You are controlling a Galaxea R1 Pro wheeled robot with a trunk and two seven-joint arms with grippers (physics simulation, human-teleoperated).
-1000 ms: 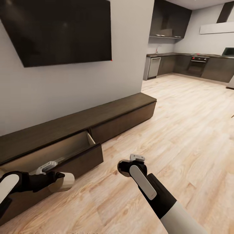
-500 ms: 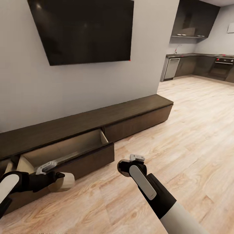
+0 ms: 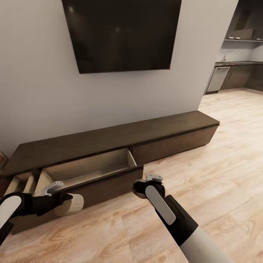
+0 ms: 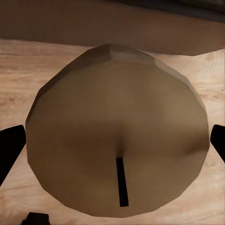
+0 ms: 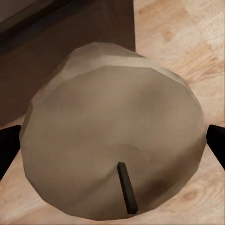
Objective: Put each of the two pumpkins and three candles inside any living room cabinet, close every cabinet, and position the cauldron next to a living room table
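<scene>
Left fingers (image 4: pixel 9 150) clamp a candle (image 4: pixel 117 126) by its sides; right fingers (image 5: pixel 216 140) clamp another candle (image 5: pixel 112 131). Short, stiff, light wax, likely slick: mid-side hold looks right. Both sit low over the floor (image 3: pixel 204 175), just near of the cabinet (image 3: pixel 109 137) and its open drawer (image 3: pixel 87 166)

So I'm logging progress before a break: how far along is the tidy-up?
Done: the cabinet has its drawer pulled open. It looks empty inside.
In hand: the left pincer holds one candle, the right pincer another candle, both near the drawer.
Left: drop them in, stow the rest, shut the drawer, place the cauldron.
</scene>
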